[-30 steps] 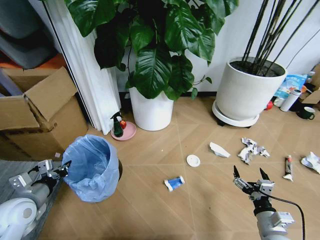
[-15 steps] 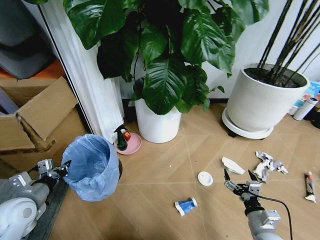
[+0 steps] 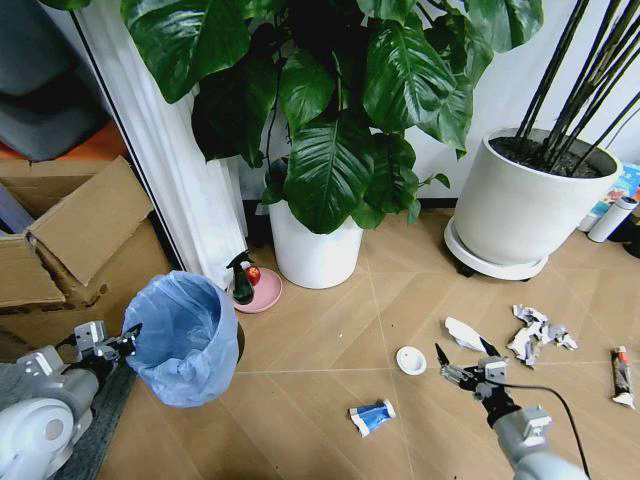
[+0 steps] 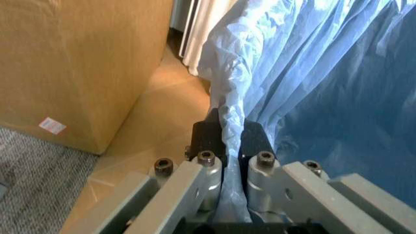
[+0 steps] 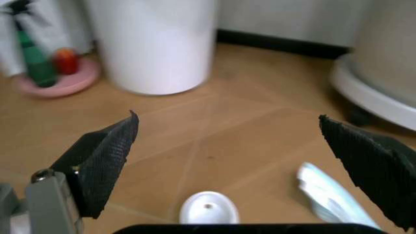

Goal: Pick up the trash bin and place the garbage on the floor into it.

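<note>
The trash bin [image 3: 186,337], dark with a crinkly light blue bag, stands on the wooden floor [image 3: 330,320] at the left. My left gripper [image 3: 124,340] is shut on the bag's rim [image 4: 227,131], the plastic pinched between its pads. Garbage lies to the right: a white disc [image 3: 411,360], a blue-white packet [image 3: 371,415], a folded white paper [image 3: 463,333], crumpled paper wads [image 3: 536,333] and a tube wrapper [image 3: 622,375]. My right gripper [image 3: 462,353] hangs open just right of the disc. In the right wrist view the gripper [image 5: 240,161] is wide open, with the disc [image 5: 208,208] and the folded paper [image 5: 332,197] below it.
A cardboard box [image 3: 80,240] stands left of the bin. A white plant pot [image 3: 315,245] and a pink dish with a green bottle [image 3: 252,285] are behind it. A large white pot on a wheeled base [image 3: 520,215] stands at the back right.
The head camera has shifted, so the scene sits differently in the picture. My right gripper has come closer to the white disc. The left gripper still holds the bag rim.
</note>
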Robot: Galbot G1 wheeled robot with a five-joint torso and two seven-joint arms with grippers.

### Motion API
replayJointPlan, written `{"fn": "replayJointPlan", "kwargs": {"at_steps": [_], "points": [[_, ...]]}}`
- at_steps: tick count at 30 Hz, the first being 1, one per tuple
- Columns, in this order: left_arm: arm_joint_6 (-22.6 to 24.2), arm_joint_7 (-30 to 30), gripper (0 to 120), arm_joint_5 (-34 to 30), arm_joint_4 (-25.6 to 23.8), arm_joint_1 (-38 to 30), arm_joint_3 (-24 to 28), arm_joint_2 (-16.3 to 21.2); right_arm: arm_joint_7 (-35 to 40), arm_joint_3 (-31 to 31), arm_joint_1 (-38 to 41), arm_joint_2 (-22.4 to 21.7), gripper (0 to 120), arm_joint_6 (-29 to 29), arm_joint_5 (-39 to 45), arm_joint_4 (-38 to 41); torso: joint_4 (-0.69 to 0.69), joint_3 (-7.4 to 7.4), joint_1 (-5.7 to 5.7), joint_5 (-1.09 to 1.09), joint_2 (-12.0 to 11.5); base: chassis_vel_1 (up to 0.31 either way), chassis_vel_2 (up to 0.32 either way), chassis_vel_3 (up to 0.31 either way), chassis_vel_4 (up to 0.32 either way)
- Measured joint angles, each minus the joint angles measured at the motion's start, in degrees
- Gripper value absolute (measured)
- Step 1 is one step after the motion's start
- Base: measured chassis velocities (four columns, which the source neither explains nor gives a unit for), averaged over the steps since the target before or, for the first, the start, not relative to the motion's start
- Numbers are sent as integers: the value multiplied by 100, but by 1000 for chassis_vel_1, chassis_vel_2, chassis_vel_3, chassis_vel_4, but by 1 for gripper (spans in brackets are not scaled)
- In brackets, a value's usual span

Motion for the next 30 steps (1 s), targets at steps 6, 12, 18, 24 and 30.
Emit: {"fn": "replayJointPlan", "kwargs": {"at_steps": [6,12,18,24,30], "points": [[21,-39,0,20,-103,95,-78,-84,-1873,-539,554,-1239,100,235,850,-780,1,0,0,3,0,0,0,0,0],[26,-85,0,121,-88,28,84,-16,-2584,-1313,883,-2243,100,724,1033,-1402,2,0,0,4,0,0,0,0,0],[33,-92,0,248,75,-144,409,249,-3458,-1745,1027,-3047,100,941,1340,-1748,-5,0,0,-3,0,0,0,0,0],[10,13,0,362,113,-43,358,278,-3930,-3551,2593,-2840,100,960,1261,-2231,-3,1,0,4,0,0,0,0,0],[0,37,0,481,95,10,347,184,-3901,-4788,3849,-2092,100,867,1035,-2681,5,1,0,3,0,0,0,0,0]]}}
